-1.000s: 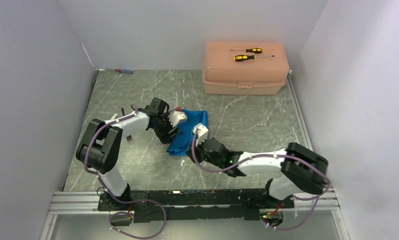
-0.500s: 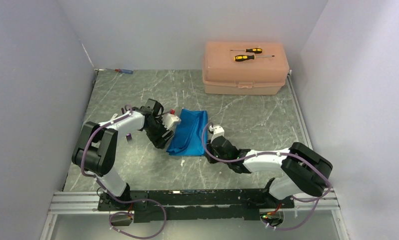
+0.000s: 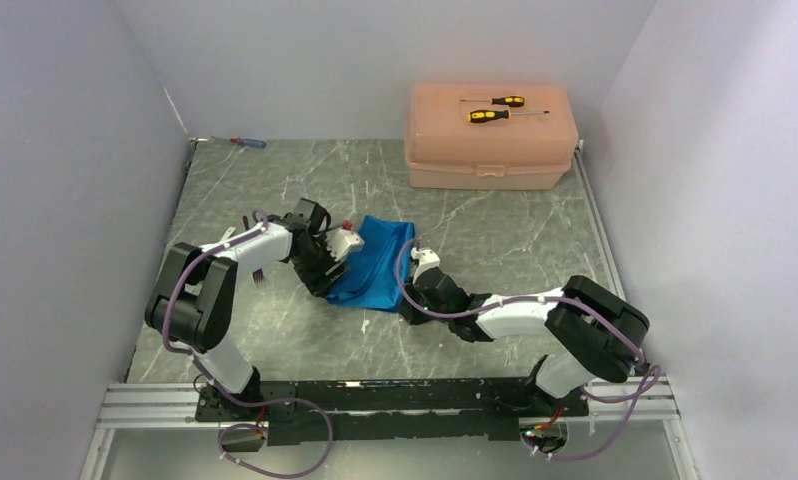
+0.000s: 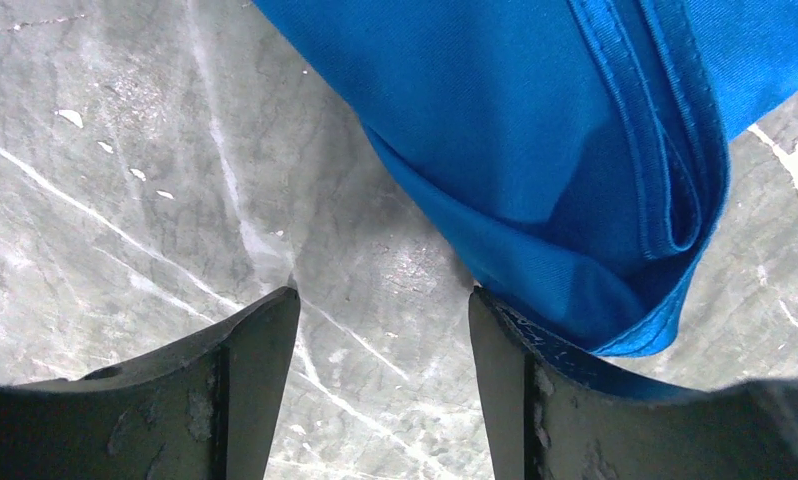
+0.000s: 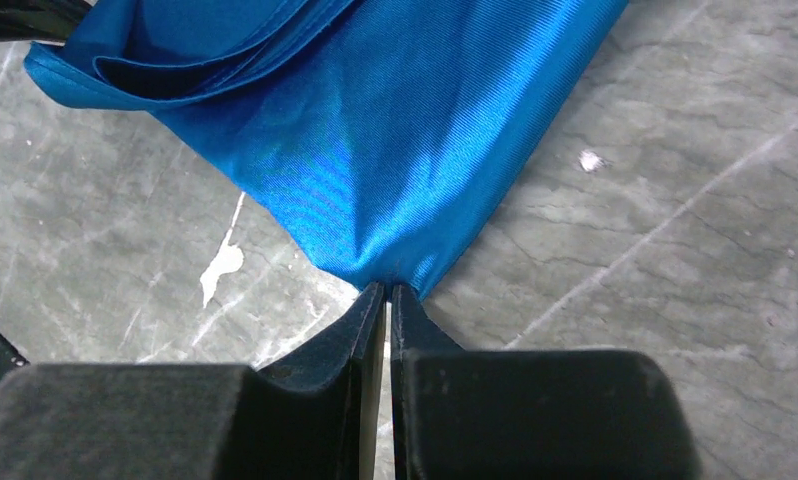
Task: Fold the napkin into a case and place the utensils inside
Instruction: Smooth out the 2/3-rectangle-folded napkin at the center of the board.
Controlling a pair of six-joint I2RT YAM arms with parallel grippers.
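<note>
1. Since a second ago the right gripper (image 5: 387, 292) has left its spot over the near end of the napkin (image 3: 375, 262), swung out to the cloth's right side, and come back in at the near right corner. The left gripper (image 4: 383, 292) has barely shifted.
2. At the far right of the table (image 3: 275, 190) stands the peach box (image 3: 485, 168) with its lid down, so I can't see what's inside it. Two yellow-and-black screwdrivers (image 3: 495, 116) lie on the lid.
3. That blue napkin lies folded in layers mid-table between the two grippers. Its long axis runs on a diagonal, the far end leaning right toward the box and the near end pointing left toward the arms' bases.
4. The right gripper's fingers are pinched nearly together, with the napkin's near corner bunched up at their tips.
5. The left gripper's jaws stand wide over bare marble at the napkin's left edge. A folded corner of the cloth lies against one finger (image 4: 535, 400), and nothing is gripped.
6. The purple fork (image 3: 259, 273) lies on the table just beside the left forearm, apart from the cloth.
7. A small blue-and-red screwdriver (image 3: 247, 142) rests at the far left edge.
</note>
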